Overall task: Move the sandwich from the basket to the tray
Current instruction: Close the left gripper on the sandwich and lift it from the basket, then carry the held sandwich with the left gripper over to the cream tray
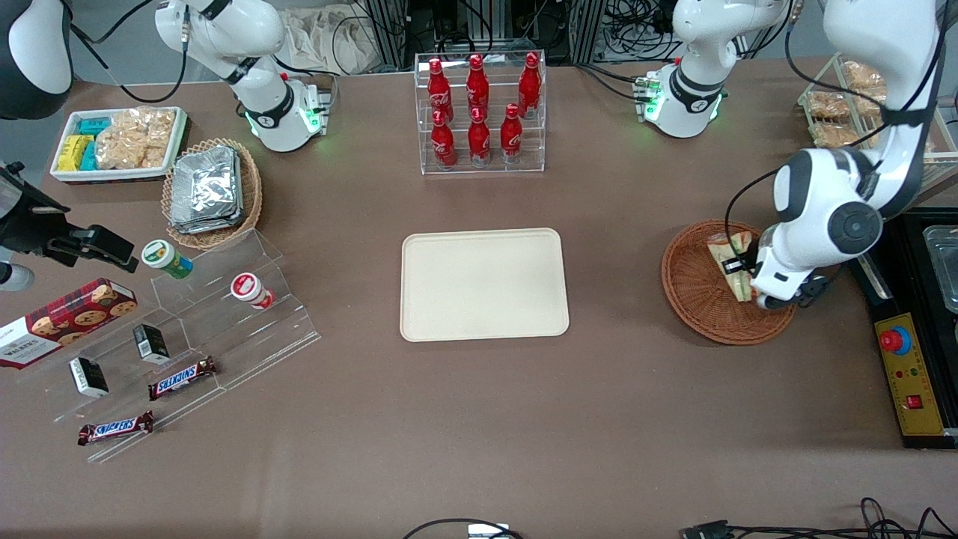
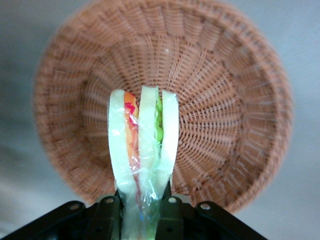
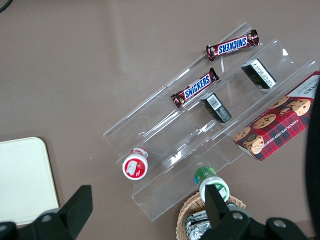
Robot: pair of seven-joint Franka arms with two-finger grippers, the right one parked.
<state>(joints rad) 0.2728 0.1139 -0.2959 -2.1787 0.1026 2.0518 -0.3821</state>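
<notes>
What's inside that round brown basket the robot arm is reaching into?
Only the sandwich, pinched at one end by the gripper over the basket. The woven bottom around it is bare. The arm hides part of the basket in the front view.

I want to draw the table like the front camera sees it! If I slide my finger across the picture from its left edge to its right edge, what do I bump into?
Cookie box → foil packet basket → bottle rack → tray → basket → sandwich, held over the basket by the gripper shut on it.
</notes>
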